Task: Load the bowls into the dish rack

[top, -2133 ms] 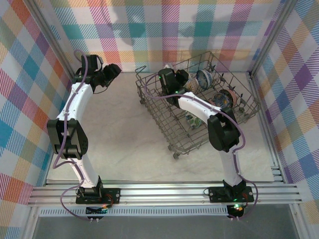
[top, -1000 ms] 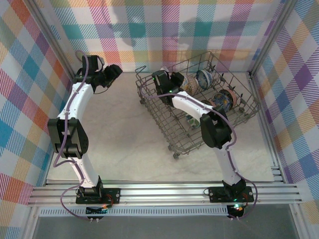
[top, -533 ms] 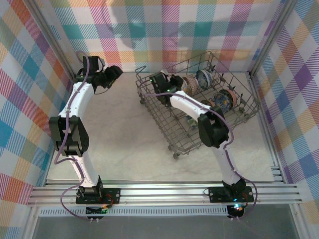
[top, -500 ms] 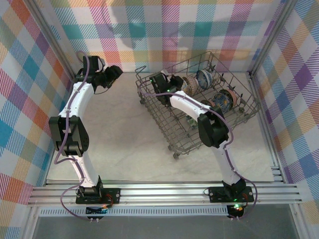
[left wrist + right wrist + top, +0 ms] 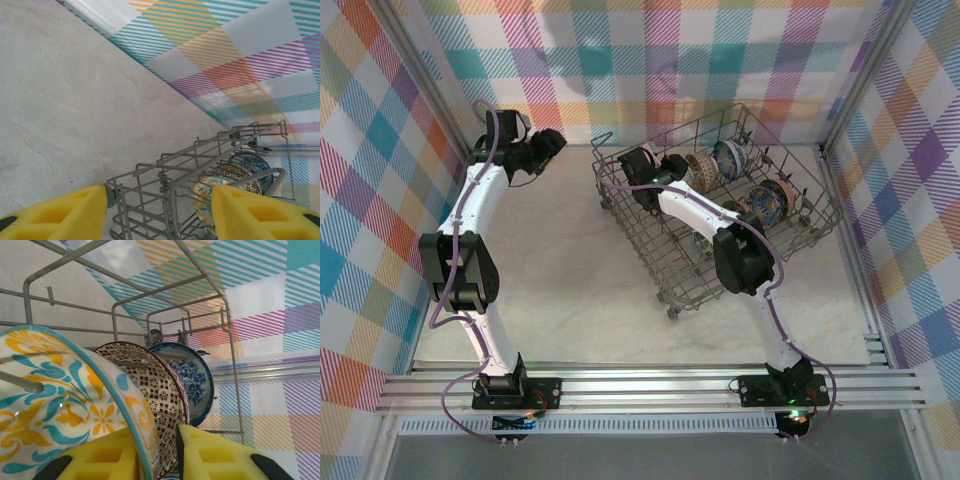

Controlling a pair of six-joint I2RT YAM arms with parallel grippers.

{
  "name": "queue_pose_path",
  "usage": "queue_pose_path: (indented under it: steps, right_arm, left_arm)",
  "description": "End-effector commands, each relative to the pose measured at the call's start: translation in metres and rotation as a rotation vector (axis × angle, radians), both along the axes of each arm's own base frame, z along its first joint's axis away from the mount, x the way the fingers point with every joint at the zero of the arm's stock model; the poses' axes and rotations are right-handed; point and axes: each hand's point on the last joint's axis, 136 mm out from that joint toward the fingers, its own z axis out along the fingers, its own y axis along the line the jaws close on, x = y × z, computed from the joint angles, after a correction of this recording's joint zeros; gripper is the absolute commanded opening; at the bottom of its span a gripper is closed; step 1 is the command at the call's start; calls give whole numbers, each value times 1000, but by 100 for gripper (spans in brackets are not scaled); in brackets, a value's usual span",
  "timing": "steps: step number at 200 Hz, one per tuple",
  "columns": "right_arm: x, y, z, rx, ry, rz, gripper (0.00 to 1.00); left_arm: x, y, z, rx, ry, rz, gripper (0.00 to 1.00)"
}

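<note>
Fingers [image 5: 55, 217] of our left gripper [image 5: 548, 143] stand apart, empty, left of the dish rack [image 5: 638, 245]. Our right gripper [image 5: 155, 440] straddles the rim of the yellow-and-teal bowl [image 5: 60, 390] inside the rack; pinching or loose, we cannot tell. The brown bowl [image 5: 150, 385] and blue bowl [image 5: 192, 375] stand behind it. Every bowl we see is racked, so loading looks nearly done.

A pale, faintly veined table [image 5: 570, 250] carries 1 thing directly: the dish rack [image 5: 630, 225], a grey wire basket standing skewed on small feet. It sits to the right of the left gripper [image 5: 552, 140], with tabletop showing between them, and its far-left corner surrounds the right gripper [image 5: 655, 165].
</note>
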Motion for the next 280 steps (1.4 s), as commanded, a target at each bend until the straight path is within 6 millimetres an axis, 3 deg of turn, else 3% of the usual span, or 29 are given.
queue_pose_path:
  steps: [1,70,109,168,236,280]
  right_arm:
    - [-1,3,5,29,-4,-7,29]
    - [-4,5,5,89,23,3,48]
    - [-13,8,14,201,46,22,73]
    - [-23,12,37,310,37,59,85]
    - [-50,24,76,539,36,160,93]
    - [-59,16,105,562,18,195,95]
  left_arm:
    - [0,2,5,-15,3,-12,57]
    - [-10,4,5,-19,14,3,57]
    - [-18,-3,13,-12,2,-7,57]
    - [-36,-17,31,19,-28,-18,57]
    - [-62,-55,50,91,-63,-124,58]
    - [-89,-92,50,221,-47,-211,58]
